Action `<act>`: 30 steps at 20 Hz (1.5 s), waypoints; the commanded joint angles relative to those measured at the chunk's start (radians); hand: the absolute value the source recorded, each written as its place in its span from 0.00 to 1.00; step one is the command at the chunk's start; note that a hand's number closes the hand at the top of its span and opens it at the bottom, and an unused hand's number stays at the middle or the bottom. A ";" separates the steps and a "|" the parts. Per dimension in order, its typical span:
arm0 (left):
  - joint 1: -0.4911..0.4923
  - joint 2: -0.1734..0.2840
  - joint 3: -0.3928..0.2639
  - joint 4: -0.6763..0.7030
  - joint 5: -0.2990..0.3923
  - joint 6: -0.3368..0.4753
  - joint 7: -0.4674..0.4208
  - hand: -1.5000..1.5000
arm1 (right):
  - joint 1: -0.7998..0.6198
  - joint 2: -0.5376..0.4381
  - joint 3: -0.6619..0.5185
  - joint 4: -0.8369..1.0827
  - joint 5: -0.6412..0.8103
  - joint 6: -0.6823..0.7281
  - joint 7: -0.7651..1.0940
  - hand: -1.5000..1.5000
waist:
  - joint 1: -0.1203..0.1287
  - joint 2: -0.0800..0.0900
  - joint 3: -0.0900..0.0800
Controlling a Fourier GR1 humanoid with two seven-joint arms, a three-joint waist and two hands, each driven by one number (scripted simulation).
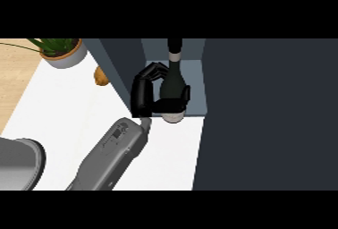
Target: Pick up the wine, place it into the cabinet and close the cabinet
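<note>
A dark wine bottle [174, 79] with a pale band on its neck is held at the front edge of the open cabinet, neck pointing away from me. My left hand [142, 95] is shut on it from the left, with the thumb [187, 94] wrapped across its lower body and the fingers [153, 70] curled at the far side. The bottle's base [172, 117] is at the cabinet's front edge, over the white counter [66, 116]. The grey forearm [112, 156] comes in from the lower edge. The right hand shows nowhere.
The cabinet's big dark door [271, 112] stands open and fills the right of the view. Its left wall [120, 71] is close to my hand. A potted plant [65, 54] and an orange object [100, 77] are at the back left. A grey rounded object [20, 163] sits at the lower left.
</note>
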 commanded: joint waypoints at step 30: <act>-0.401 -0.002 0.192 0.648 0.107 -0.022 -0.264 1.00 | 0.010 0.013 0.006 -0.050 -0.072 0.038 0.005 0.00 | -0.047 0.012 0.000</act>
